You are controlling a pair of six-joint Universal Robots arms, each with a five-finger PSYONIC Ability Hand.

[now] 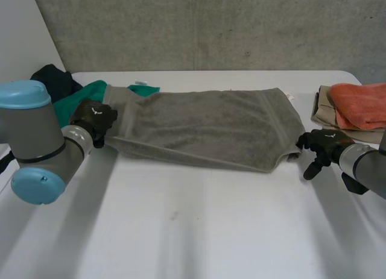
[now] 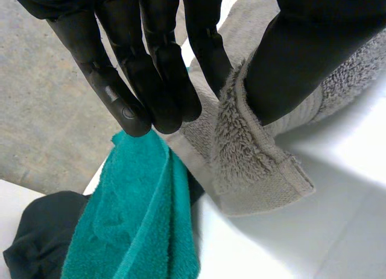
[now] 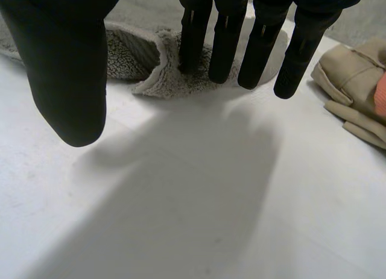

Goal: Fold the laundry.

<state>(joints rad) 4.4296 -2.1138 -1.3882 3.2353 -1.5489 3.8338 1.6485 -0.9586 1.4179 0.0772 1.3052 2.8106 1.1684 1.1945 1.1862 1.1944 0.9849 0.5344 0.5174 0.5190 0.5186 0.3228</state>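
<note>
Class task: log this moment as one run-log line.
left hand: pinches grey towel corner | right hand: open, at towel's other end

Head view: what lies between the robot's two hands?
The grey towel, spread from the left hand at one end to the right hand at the other.

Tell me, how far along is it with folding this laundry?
Done: an orange cloth and a beige cloth lie folded in a stack. In hand: the grey towel lies stretched out, the left hand pinching one corner, the right hand open at the opposite end. Remaining: folding that towel, then the green towel and black garment, heaped unfolded.
</note>
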